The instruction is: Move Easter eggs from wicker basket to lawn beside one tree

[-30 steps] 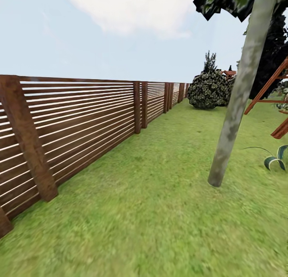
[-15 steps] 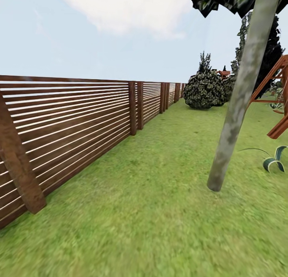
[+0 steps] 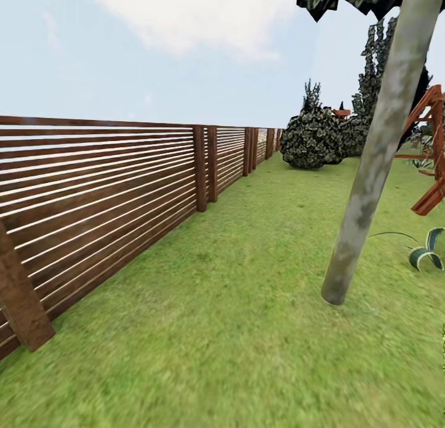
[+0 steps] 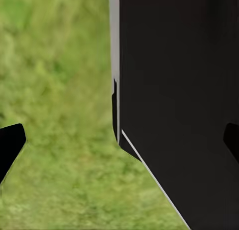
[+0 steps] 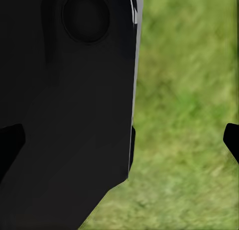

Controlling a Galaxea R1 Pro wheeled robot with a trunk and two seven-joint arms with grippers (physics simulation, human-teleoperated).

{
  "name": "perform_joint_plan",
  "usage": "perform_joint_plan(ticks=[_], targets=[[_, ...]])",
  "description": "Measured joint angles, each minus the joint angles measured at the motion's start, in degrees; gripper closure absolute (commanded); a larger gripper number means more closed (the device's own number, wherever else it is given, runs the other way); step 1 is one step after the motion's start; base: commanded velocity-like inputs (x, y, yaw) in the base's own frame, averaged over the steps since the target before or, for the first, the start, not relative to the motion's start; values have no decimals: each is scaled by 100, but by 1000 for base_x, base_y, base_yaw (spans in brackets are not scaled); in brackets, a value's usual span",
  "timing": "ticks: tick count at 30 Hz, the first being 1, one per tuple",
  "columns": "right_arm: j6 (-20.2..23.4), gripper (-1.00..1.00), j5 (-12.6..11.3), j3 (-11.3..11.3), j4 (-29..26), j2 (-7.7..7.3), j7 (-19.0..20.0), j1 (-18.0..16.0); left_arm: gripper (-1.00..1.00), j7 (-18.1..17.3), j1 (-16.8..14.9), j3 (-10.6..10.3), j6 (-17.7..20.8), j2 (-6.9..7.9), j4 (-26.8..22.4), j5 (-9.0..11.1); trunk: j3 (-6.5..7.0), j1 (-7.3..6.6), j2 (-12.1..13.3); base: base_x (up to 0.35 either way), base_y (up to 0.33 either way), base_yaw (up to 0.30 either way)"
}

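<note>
Closer now: tree [image 3: 377, 162], fence [image 3: 111, 187], lawn [image 3: 247, 304].

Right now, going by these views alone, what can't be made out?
- Tree: the head view's top edge cuts off its canopy.
- Wooden frame: the right edge crops it, so what it is stays unclear.
- Fence: its near end runs past the left edge.
- Left tool and right tool: a dark robot body part blocks much of each wrist view; fingertips sit at the edges, nothing between them.
- Lawn: blurred up close.
</note>
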Motion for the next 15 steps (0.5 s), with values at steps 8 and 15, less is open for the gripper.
perform_joint_plan(ticks=[8,15], targets=[[4,-100,-16,-19,2,0,-3,-1,-100,0,1,0,0,1,0,0,0,0,0,318,0,-150],[5,-100,-17,-22,1,0,-2,-1,-100,0,1,0,0,6,-1,0,0,0,0,318,0,-5]])
